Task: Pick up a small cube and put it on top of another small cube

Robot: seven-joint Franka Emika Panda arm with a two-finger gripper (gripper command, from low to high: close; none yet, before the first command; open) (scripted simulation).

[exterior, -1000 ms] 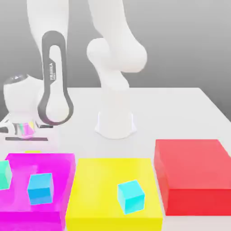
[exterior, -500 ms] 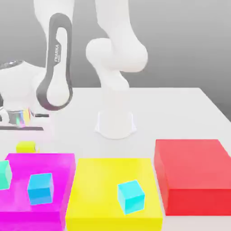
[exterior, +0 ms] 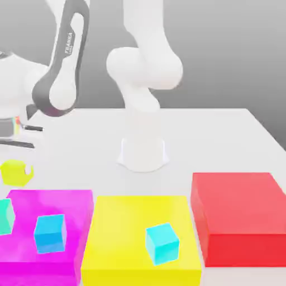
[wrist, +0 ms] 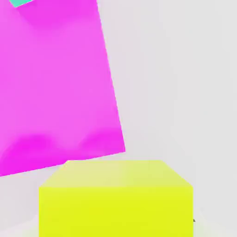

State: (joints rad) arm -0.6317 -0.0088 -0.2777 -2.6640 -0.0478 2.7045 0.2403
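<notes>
The small yellow cube (exterior: 14, 174) hangs above the white table at the exterior view's far left, just behind the magenta block (exterior: 72, 205). My gripper (exterior: 15, 166) reaches down onto it from the hand above and is shut on it. In the hand view the same yellow cube (wrist: 115, 199) sits close up, with the magenta block (wrist: 55, 83) lower down behind it. One blue cube (exterior: 50, 233) rests on the magenta block. A cyan cube (exterior: 162, 243) rests on the big flat yellow block (exterior: 125, 220).
A teal cube (exterior: 4, 217) sits at the magenta block's left edge, and its corner (wrist: 21, 2) also shows in the hand view. A tall red block (exterior: 240, 215) stands at the exterior view's right. The arm's white base (exterior: 143, 153) stands mid-table.
The hand has risen and drifted toward the exterior view's left. The yellow cube went up with it, from mostly hidden behind the magenta block to hanging in plain sight.
</notes>
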